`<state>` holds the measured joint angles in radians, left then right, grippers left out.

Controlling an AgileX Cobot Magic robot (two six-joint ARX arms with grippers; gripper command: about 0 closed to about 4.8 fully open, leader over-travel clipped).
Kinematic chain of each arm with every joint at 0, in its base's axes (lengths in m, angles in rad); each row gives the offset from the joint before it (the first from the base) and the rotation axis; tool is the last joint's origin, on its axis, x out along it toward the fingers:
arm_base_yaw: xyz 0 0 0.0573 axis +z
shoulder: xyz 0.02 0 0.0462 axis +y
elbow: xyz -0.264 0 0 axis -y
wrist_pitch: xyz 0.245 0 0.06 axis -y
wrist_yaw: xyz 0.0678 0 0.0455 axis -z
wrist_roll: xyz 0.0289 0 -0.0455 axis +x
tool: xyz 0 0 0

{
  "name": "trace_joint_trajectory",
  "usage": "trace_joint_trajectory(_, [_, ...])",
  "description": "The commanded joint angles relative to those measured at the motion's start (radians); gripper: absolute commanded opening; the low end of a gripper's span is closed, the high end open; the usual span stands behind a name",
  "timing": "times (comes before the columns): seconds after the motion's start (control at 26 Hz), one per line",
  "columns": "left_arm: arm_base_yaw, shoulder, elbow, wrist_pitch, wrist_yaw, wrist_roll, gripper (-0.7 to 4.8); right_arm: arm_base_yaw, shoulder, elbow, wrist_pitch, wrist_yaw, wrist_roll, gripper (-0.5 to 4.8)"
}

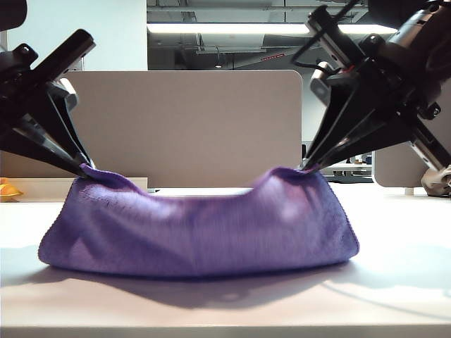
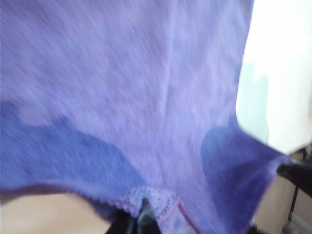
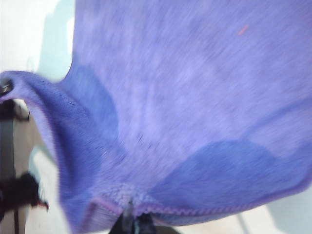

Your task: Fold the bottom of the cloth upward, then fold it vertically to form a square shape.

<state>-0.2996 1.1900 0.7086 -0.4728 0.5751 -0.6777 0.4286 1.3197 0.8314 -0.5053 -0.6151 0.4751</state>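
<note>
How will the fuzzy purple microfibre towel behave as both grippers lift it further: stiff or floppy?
Probably floppy: the fuzzy purple microfibre towel sags between the left gripper and right gripper. Likely light, since two pinched corners carry it. Its nubby pile probably resists slipping.

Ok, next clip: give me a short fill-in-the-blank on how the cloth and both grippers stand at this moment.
1. The left gripper is shut on a ____ of the cloth.
2. Between the left gripper and the right gripper, the lifted top edge of the cloth ____ in the middle.
3. The lower part of the cloth rests on the ____ table.
4. The colour of the cloth is ____.

Missing words: corner; sags; white; purple
</note>
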Motion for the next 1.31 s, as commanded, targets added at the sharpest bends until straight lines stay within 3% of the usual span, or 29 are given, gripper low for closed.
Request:
trace_joint_trajectory(0.04, [0.040,-0.003,0.003,0.048,-0.014,-0.060,0.12,-0.041,0.002,0.003,0.014,0.011,0.023,-0.01])
trace_joint_trajectory(0.31, [0.130,-0.002,0.003,0.108,-0.010,-0.109,0.11,-0.108,0.018,0.005,0.082,-0.043,0.043,-0.01])
trace_joint_trajectory(0.46, [0.164,0.046,0.003,0.254,0.096,-0.244,0.11,-0.115,0.103,0.038,0.175,-0.113,0.161,-0.01])
trace_joint_trajectory(0.61, [0.164,0.137,0.012,0.288,0.163,-0.270,0.11,-0.113,0.188,0.093,0.172,-0.150,0.161,-0.01])
trace_joint_trajectory(0.81, [0.165,0.205,0.013,0.339,0.159,-0.284,0.11,-0.122,0.224,0.151,0.179,-0.142,0.162,-0.01])
trace_joint_trajectory(1.08, [0.188,0.217,0.014,0.463,0.143,-0.409,0.10,-0.130,0.281,0.225,0.166,-0.146,0.186,-0.01])
trace_joint_trajectory(1.31, [0.230,0.217,0.014,0.469,0.140,-0.414,-0.03,-0.137,0.307,0.232,0.166,-0.143,0.190,-0.01])
